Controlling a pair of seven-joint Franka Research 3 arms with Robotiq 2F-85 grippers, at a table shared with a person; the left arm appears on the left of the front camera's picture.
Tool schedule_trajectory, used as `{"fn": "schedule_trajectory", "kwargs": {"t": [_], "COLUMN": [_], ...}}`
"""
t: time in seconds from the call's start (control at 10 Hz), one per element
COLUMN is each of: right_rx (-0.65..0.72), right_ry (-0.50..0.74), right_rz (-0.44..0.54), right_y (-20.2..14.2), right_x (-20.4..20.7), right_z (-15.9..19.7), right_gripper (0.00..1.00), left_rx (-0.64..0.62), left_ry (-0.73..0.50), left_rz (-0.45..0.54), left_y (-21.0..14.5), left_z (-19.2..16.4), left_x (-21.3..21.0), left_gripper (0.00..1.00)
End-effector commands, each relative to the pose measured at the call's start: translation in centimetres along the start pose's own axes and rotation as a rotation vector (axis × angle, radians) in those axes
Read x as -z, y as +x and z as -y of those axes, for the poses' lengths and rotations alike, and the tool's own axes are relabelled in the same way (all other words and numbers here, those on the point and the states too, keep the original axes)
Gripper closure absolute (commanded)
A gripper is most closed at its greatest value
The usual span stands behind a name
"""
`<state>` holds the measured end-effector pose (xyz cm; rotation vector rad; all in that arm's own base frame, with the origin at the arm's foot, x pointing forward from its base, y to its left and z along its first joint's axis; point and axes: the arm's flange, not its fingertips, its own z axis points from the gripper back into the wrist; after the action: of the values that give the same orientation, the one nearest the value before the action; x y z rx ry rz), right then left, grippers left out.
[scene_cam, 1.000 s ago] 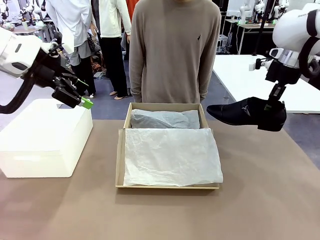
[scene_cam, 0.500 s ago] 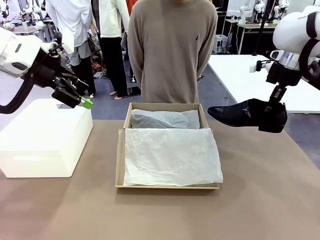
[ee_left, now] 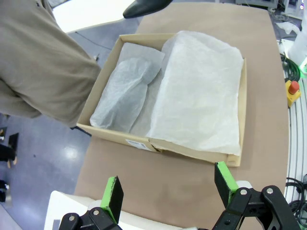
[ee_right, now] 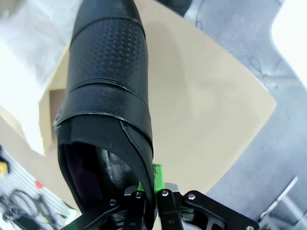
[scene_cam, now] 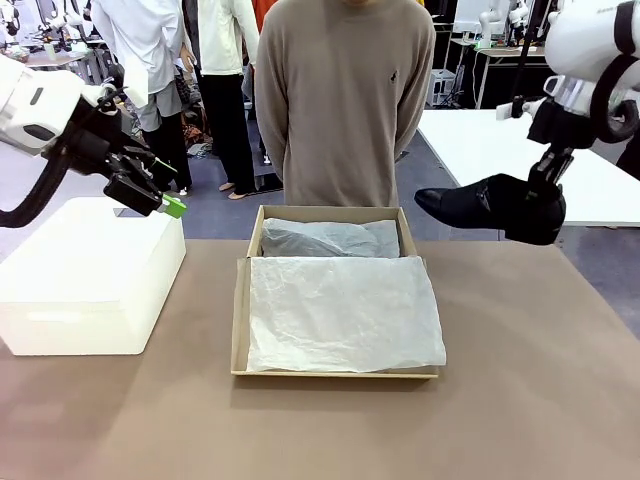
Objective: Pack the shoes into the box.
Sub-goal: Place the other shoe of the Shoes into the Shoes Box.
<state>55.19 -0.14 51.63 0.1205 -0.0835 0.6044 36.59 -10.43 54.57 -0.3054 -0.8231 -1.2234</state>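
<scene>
Shoe position: black dress shoe [scene_cam: 480,205] is held in the air, right of the cardboard shoebox [scene_cam: 240,300], toe towards it.
Right gripper [ee_right: 151,189]: clamped on the shoe's heel collar.
Left gripper [ee_left: 170,191]: fingers spread wide, empty, near the white box [scene_cam: 90,270].
Handling: judged stiff, glossy and slippery; toe-heavy from this rear pinch, so it may swing.
Obscured: tissue paper [scene_cam: 340,310] hides the box floor; the contents of the wrapped bundle [scene_cam: 325,238] cannot be told.

Left hand [ee_left: 168,178] spread wide facing tissue-lined box [ee_left: 120,136]; shoe [ee_left: 144,6] beyond.
</scene>
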Motion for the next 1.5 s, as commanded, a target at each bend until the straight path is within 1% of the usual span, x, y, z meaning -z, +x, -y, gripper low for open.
{"fn": "schedule_trajectory", "kwargs": {"t": [0.0,0.1,0.2,0.4,0.5,1.0,1.1,1.2,1.4], "right_rx": [0.218,0.305,0.366,0.345,0.337,0.337,0.358,0.479,0.628], "right_ry": [-0.021,-0.059,-0.123,-0.124,-0.075,-0.075,-0.084,-0.095,-0.137], "right_rz": [-0.021,-0.009,0.003,0.013,0.006,0.006,-0.004,0.061,0.138], "right_y": [1.6,2.4,3.2,3.9,3.1,3.1,3.2,4.4,5.4], "right_x": [-0.9,-0.6,-0.2,0.4,0.0,0.0,0.4,0.5,-0.1], "right_z": [-2.2,-3.1,-4.0,-5.7,-4.1,-4.1,-4.1,-5.3,-8.7], "right_gripper": [1.00,1.00,1.00,1.00,1.00,1.00,1.00,1.00,1.00], "left_rx": [0.013,0.013,0.013,0.013,0.013,0.013,0.013,0.013,0.013], "left_ry": [-0.011,-0.011,-0.011,-0.011,-0.011,-0.011,-0.011,-0.011,-0.011], "left_rz": [0.018,0.018,0.018,0.018,0.018,0.018,0.018,0.018,0.018], "left_y": [-0.1,-0.1,-0.1,-0.1,-0.1,-0.1,-0.1,-0.1,-0.1], "left_z": [-0.2,-0.2,-0.2,-0.2,-0.2,-0.2,-0.2,-0.2,-0.2], "left_x": [0.0,0.0,0.0,0.0,0.0,0.0,0.0,0.0,0.0], "left_gripper": [0.00,0.00,0.00,0.00,0.00,0.00,0.00,0.00,0.00]}}
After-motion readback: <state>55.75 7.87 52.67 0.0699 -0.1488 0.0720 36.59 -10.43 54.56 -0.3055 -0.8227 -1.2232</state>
